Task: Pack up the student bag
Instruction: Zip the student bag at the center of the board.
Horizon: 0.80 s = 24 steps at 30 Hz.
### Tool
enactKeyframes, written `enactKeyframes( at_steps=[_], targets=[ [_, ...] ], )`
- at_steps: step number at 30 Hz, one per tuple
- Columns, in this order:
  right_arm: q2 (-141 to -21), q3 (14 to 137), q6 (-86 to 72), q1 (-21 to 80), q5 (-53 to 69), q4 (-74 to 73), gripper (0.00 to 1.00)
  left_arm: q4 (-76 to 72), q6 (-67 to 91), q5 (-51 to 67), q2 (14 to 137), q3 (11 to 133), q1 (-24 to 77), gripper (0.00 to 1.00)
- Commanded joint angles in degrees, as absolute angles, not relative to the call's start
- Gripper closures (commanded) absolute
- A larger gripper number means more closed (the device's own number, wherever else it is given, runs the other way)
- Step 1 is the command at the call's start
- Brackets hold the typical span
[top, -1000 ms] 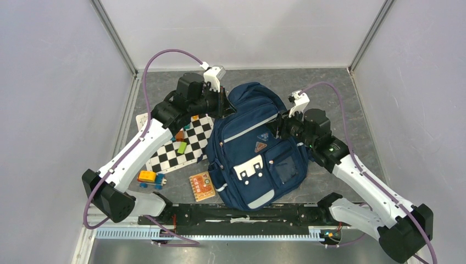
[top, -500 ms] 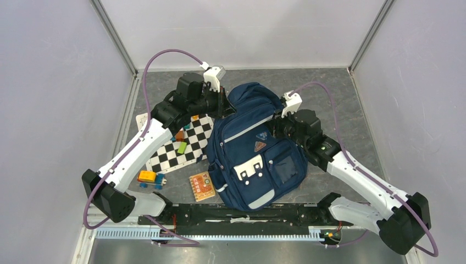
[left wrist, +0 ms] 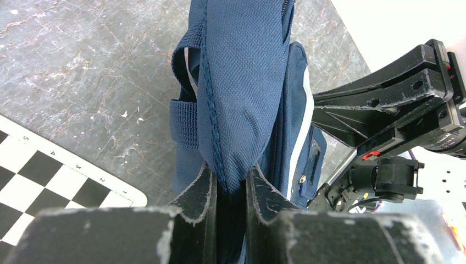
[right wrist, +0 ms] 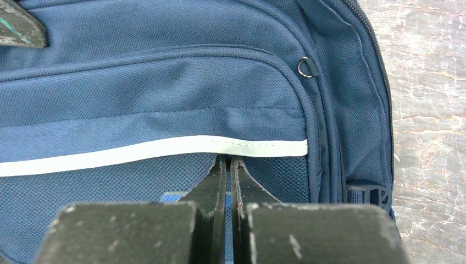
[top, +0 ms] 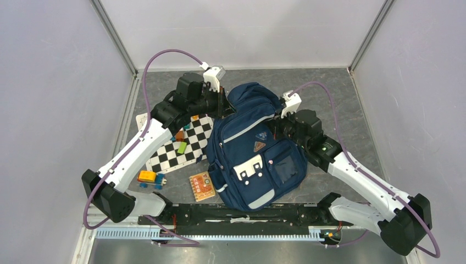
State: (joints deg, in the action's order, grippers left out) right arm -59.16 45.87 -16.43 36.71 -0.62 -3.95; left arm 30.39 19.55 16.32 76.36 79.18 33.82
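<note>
The student bag, a navy backpack with grey stripes and a white patch, stands propped up in the middle of the table. My left gripper is at the bag's top left corner. In the left wrist view this gripper is shut on a fold of the bag's top fabric. My right gripper rests on the bag's upper right front. In the right wrist view it is shut, tips just below the grey stripe over blue mesh, with nothing visibly held.
A checkered board with small coloured blocks lies left of the bag. An orange and blue toy car and a small orange book lie near the front left. Enclosure walls stand on three sides.
My right gripper has closed at the bag's upper front. The left arm and the bag have stayed still.
</note>
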Motion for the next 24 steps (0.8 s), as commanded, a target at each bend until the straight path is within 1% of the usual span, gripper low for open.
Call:
enactKeyframes(
  at_steps=[1, 5, 9, 10, 16, 24],
  targets=[
    [-57.61, 47.02, -16.95, 39.29, 6.58, -2.26, 1.00, 17.81, 23.79, 18.45, 74.45, 84.04, 34.19, 0.98],
    [-57.67, 47.00, -18.54, 40.99, 7.91, -1.98, 1.00, 17.67, 23.91, 18.28, 74.61, 84.18, 34.19, 0.98],
    [-56.15, 45.30, -20.54, 41.57, 0.46, -3.81, 1.00, 17.75, 23.82, 18.19, 74.23, 84.03, 34.19, 0.98],
    [-55.68, 44.81, -20.50, 41.56, 0.35, -3.59, 1.00, 17.82, 23.82, 18.13, 74.15, 84.03, 34.20, 0.98],
    [-56.78, 45.19, -23.97, 42.00, 6.16, 0.30, 1.00, 18.00, 23.71, 18.00, 74.17, 84.00, 34.19, 0.98],
    [-55.26, 41.89, -27.67, 44.90, 7.29, 3.36, 1.00, 17.92, 23.47, 17.67, 74.25, 83.61, 34.19, 0.98]
  ],
)
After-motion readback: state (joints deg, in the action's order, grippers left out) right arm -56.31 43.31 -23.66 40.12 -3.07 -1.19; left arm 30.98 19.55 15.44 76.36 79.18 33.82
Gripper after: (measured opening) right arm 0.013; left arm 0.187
